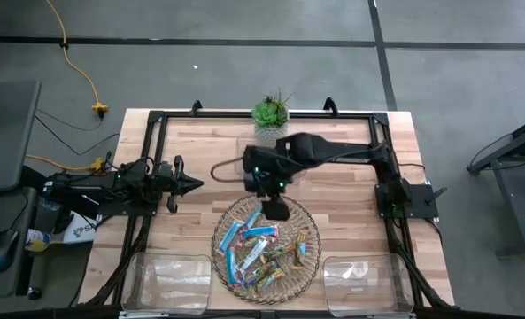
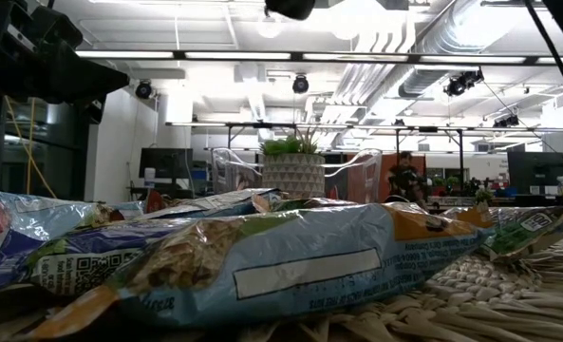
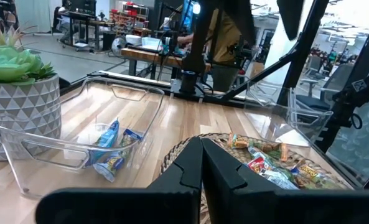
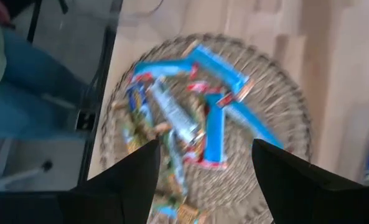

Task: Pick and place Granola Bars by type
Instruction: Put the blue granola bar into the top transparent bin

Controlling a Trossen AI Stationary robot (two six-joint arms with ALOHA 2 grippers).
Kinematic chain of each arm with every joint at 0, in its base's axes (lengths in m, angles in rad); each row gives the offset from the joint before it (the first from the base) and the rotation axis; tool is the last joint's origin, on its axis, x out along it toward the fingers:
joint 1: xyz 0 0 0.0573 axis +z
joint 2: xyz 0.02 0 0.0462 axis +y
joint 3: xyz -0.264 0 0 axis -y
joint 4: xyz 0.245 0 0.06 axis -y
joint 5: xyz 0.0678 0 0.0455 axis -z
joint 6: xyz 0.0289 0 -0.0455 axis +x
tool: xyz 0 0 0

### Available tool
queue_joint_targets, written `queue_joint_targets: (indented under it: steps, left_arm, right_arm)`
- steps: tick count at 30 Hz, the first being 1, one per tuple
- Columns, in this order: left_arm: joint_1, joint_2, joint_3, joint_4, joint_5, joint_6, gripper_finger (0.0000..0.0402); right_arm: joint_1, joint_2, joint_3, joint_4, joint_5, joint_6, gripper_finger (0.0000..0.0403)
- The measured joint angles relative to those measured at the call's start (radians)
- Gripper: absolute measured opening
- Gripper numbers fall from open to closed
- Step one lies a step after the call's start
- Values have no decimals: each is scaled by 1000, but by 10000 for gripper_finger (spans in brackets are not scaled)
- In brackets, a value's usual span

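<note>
Your right gripper [image 1: 277, 209] hangs over the far edge of the round wicker tray [image 1: 308, 225], its arm reaching in from the right side of the table. In its wrist view the two fingers [image 4: 129, 177] stand wide apart with nothing between them, and the pile shows through the gap. The granola bars [image 1: 260, 248] lie heaped in that tray: long bright blue ones [image 4: 212, 134] on the far side, a silvery-blue one [image 4: 175, 115] across the middle, tan-green ones toward the near rim. None of them is touched by the claw. Your left gripper [image 1: 188, 184] waits at the table's left edge, pointing inward, its fingers pressed together and empty in its own wrist view. A clear bin [image 3: 78, 130] near the middle of the far edge holds a couple of blue-wrapped bars [image 3: 112, 152], and a potted succulent [image 1: 272, 117] stands at the back of the table. Two clear bins [image 1: 166, 275] sit at the near edge.
</note>
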Motion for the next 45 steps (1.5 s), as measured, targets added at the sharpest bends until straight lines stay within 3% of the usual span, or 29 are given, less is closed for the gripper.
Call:
queue_joint_targets:
  steps: [12, 16, 28, 38, 45]
  left_arm:
    - [0, 0, 0, 0, 0, 0, 1]
    - [0, 0, 0, 0, 0, 0, 1]
    - [0, 0, 0, 0, 0, 0, 1]
    - [0, 0, 0, 0, 0, 0, 1]
    - [0, 0, 0, 0, 0, 0, 1]
  right_arm:
    - [174, -1, -7, -33, 258, -6, 239]
    - [224, -1, -14, -32, 292, 12, 239]
    - [331, 5, -14, 181, 454, 18, 237]
    - [332, 131, -14, 248, 393, -37, 236]
    - [332, 255, -14, 248, 244, -53, 235]
